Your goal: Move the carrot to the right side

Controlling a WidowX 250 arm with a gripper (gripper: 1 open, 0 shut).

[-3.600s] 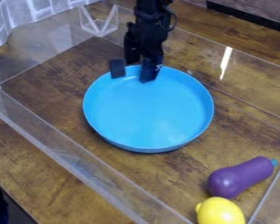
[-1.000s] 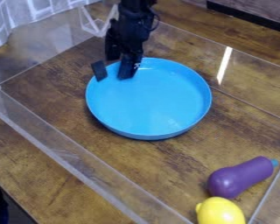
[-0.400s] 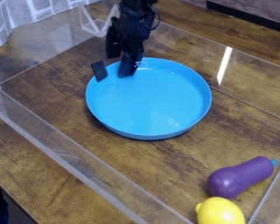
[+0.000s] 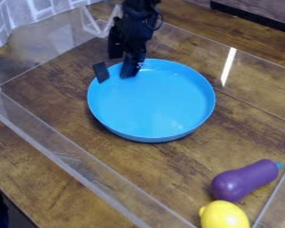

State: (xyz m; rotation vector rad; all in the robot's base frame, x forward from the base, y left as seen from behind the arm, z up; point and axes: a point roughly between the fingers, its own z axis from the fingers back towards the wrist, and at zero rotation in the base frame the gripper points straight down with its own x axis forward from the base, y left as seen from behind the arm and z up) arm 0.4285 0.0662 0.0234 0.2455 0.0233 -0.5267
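In the upper middle of the frame the black gripper (image 4: pixel 115 69) points down over the far-left rim of the blue plate (image 4: pixel 169 111), its jaws wide and holding nothing. No carrot can be made out anywhere. At the lower right of the wooden counter (image 4: pixel 50 85) lie a purple eggplant (image 4: pixel 244 181) and a yellow lemon (image 4: pixel 224 215), just beside each other.

Plate (image 4: pixel 157 120) at centre of wooden table (image 4: pixel 61 98) | gripper (image 4: pixel 115 69) straddles the plate's back-left rim | eggplant (image 4: pixel 242 181) at front right, well apart from plate | lemon (image 4: pixel 223 215) just before eggplant, touching it
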